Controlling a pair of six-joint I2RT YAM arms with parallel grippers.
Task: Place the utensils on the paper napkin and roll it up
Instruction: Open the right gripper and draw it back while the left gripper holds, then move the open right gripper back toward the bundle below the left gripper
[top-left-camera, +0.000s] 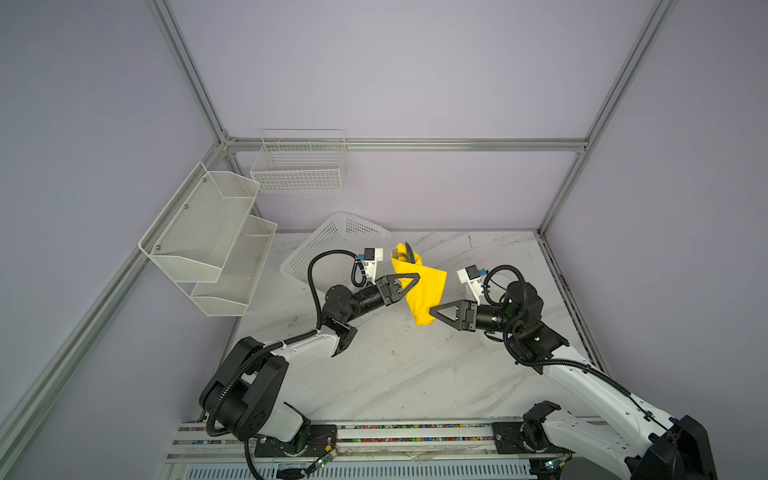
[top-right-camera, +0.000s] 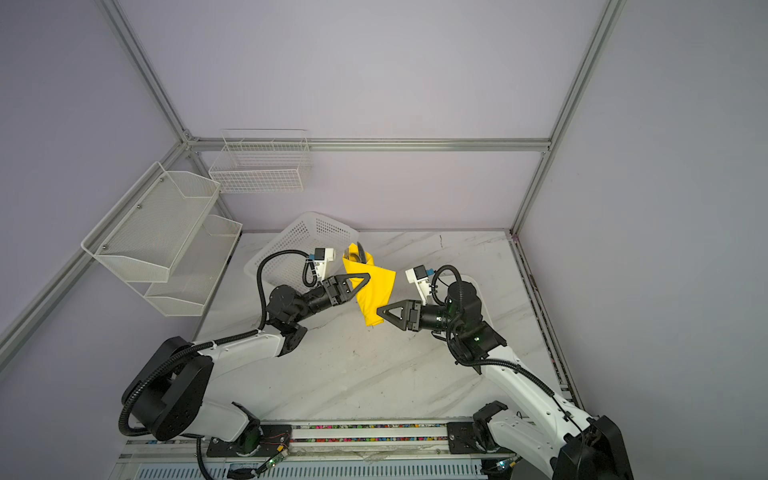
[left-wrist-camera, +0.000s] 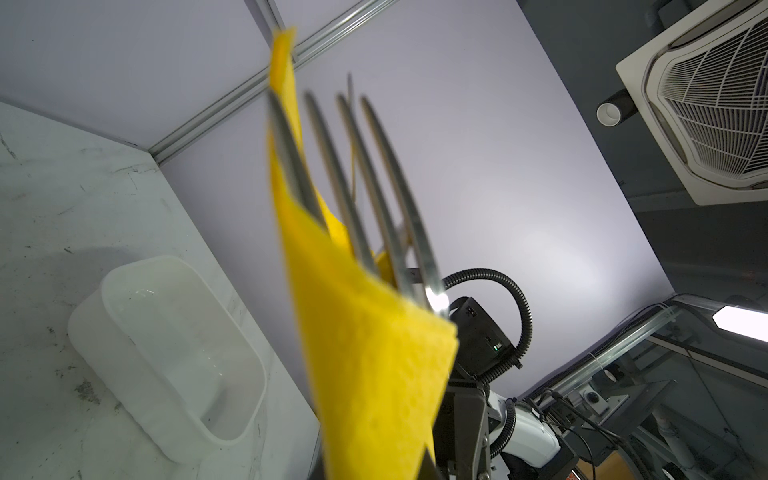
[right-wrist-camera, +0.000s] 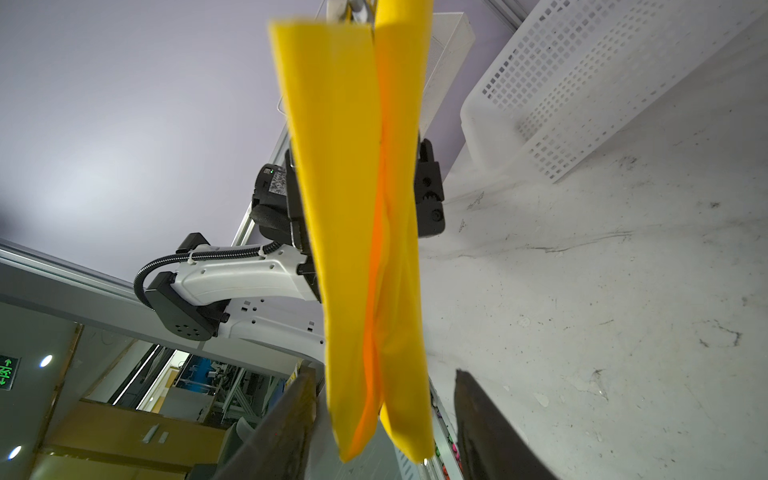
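Observation:
The yellow paper napkin (top-left-camera: 422, 291) (top-right-camera: 374, 291) hangs in the air as a loose roll, held above the marble table. My left gripper (top-left-camera: 415, 279) (top-right-camera: 366, 277) is shut on its upper part. The utensils (top-left-camera: 401, 251) (top-right-camera: 355, 251) stick out of the roll's top end; in the left wrist view the fork (left-wrist-camera: 374, 187) shows its tines above the napkin (left-wrist-camera: 374, 374). My right gripper (top-left-camera: 432, 311) (top-right-camera: 379, 311) (right-wrist-camera: 384, 374) is open, its fingers (right-wrist-camera: 291, 415) standing on either side of the napkin's (right-wrist-camera: 361, 249) lower end with gaps on both sides.
A white perforated basket (top-left-camera: 332, 245) (right-wrist-camera: 582, 83) leans at the back left, behind the left arm. A white plastic tray (left-wrist-camera: 87, 332) sits on the table under the right arm. Wire shelves (top-left-camera: 208, 232) hang on the left wall and a wire basket on the back wall.

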